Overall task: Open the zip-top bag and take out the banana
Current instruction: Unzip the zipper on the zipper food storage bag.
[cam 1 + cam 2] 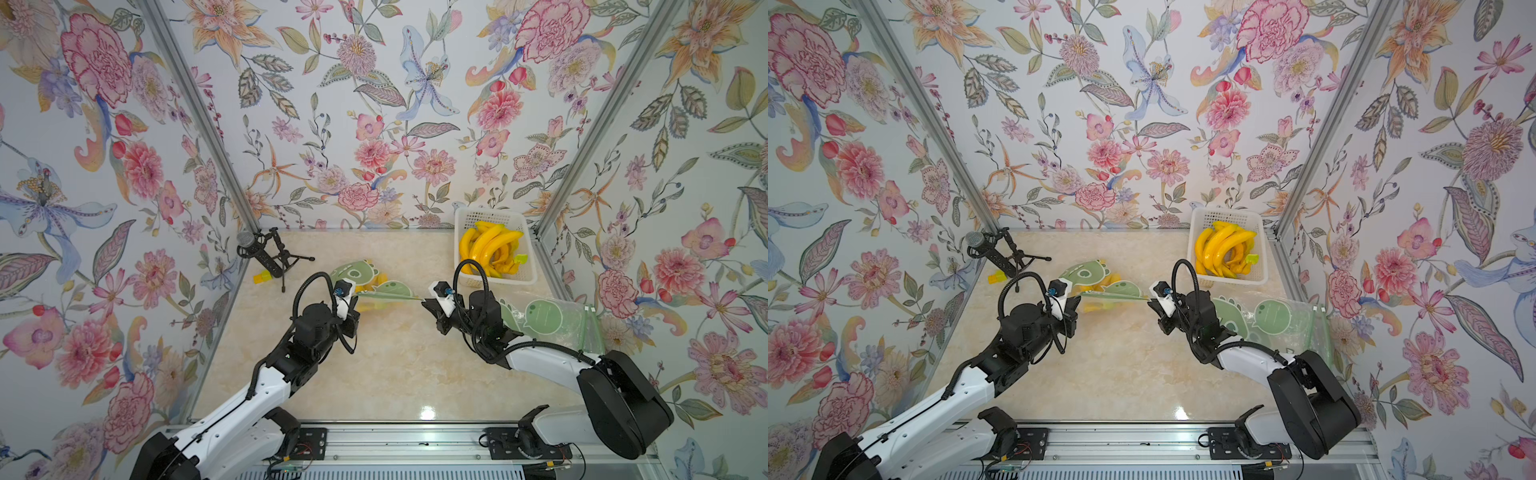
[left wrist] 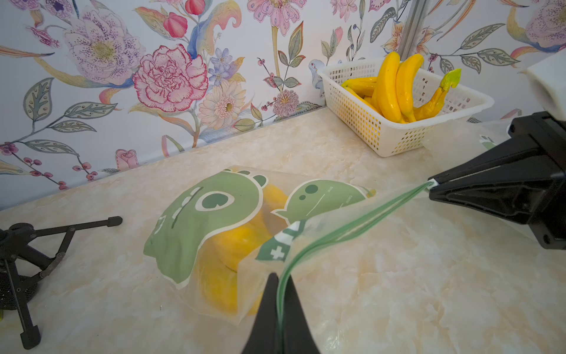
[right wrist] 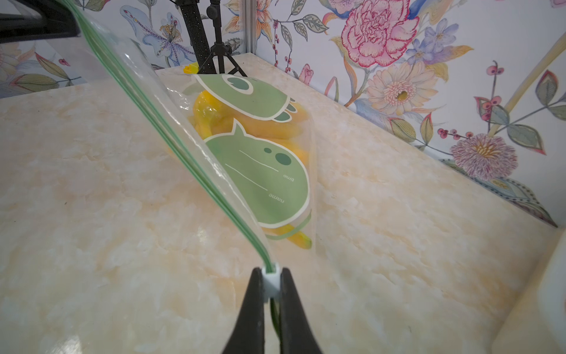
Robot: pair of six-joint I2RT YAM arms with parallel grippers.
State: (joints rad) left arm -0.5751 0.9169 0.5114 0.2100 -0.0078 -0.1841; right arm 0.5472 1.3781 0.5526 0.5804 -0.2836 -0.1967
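Observation:
The zip-top bag (image 1: 376, 286) (image 1: 1100, 284), clear with green dinosaur prints, lies mid-table with its zip edge lifted. A yellow banana (image 2: 239, 242) (image 3: 208, 116) shows through the plastic inside it. The green zip strip (image 1: 390, 296) is stretched taut between my two grippers. At the strip's left end, my left gripper (image 1: 356, 296) (image 2: 280, 283) is shut on the bag's zip edge. My right gripper (image 1: 424, 300) (image 3: 272, 275) is shut on the white slider (image 3: 272, 280) at the strip's right end. The mouth of the bag looks closed along the strip.
A white basket (image 1: 488, 214) holding several yellow bananas stands at the back right. Empty printed bags (image 1: 552, 320) lie beside my right arm. A microphone on a black tripod (image 1: 266, 253) and a small yellow piece (image 1: 262, 276) sit at the back left.

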